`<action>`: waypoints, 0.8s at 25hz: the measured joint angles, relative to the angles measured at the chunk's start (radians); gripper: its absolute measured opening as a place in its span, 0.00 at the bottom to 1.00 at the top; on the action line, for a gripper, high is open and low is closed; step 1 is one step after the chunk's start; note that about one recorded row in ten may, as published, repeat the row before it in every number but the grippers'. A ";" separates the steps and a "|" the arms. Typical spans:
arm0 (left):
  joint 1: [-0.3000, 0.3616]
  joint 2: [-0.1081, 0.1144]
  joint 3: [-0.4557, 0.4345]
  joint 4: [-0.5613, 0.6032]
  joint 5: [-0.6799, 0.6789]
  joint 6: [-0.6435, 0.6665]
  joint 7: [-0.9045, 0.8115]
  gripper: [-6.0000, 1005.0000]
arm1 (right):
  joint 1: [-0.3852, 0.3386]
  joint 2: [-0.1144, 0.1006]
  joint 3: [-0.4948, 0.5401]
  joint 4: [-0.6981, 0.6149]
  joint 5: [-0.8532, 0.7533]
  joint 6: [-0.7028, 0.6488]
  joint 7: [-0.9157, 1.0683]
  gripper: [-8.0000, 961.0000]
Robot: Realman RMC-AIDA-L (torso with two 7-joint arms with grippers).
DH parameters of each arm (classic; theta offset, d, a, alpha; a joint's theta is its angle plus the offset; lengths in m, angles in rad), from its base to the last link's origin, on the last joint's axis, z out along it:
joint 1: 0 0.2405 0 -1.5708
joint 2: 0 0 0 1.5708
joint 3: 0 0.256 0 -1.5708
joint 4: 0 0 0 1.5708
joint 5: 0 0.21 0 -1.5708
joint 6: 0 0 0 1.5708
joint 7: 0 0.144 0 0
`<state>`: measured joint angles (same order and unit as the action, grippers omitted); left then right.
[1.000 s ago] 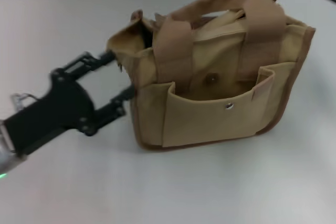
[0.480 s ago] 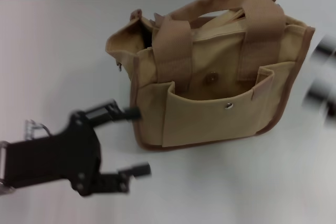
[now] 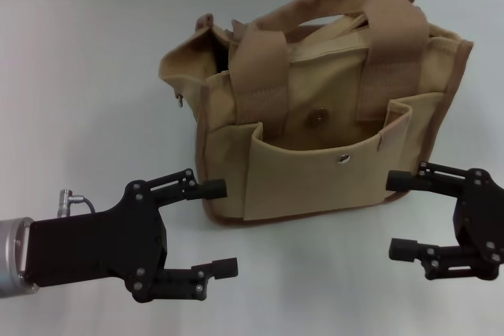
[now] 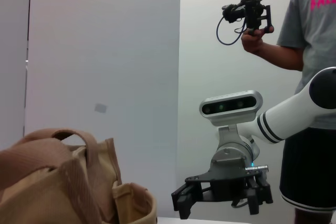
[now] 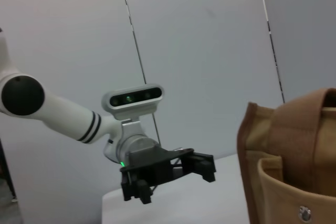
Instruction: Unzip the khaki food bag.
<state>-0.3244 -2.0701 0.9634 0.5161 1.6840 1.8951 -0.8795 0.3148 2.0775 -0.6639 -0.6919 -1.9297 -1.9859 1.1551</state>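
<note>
Both grippers, left gripper [image 3: 218, 227] and right gripper [image 3: 400, 215], are matte black, screw-studded linkages on silver-white wrists.

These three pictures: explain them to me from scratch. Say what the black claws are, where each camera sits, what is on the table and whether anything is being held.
This is a two-armed robot. The black claws are its grippers.

The head view looks down from the robot's head. The left gripper and the right gripper hang low over the white table, one to each side of the khaki food bag and nearer the camera. Both are open and hold nothing.

The bag is the only thing on the table: a tan canvas tote, standing upright, with two wide handles and a front pocket. Neither gripper touches it.

The other two pictures come from cameras on the wrists. Each looks across the bag at the opposite arm. The left wrist view also shows a person behind, holding up a small black device.
</note>
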 joint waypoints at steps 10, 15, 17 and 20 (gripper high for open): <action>0.010 -0.001 -0.005 0.000 -0.003 -0.001 0.008 0.84 | 0.012 0.001 0.000 0.020 -0.002 0.027 -0.004 0.88; 0.010 -0.001 -0.008 -0.004 -0.003 -0.001 0.011 0.84 | 0.014 0.001 0.002 0.021 0.003 0.027 -0.004 0.88; 0.010 -0.001 -0.008 -0.005 -0.004 0.000 0.011 0.84 | 0.014 0.001 0.003 0.022 0.003 0.028 -0.004 0.88; 0.010 -0.001 -0.009 -0.005 -0.004 0.000 0.011 0.84 | 0.015 0.001 0.005 0.026 0.003 0.038 -0.008 0.88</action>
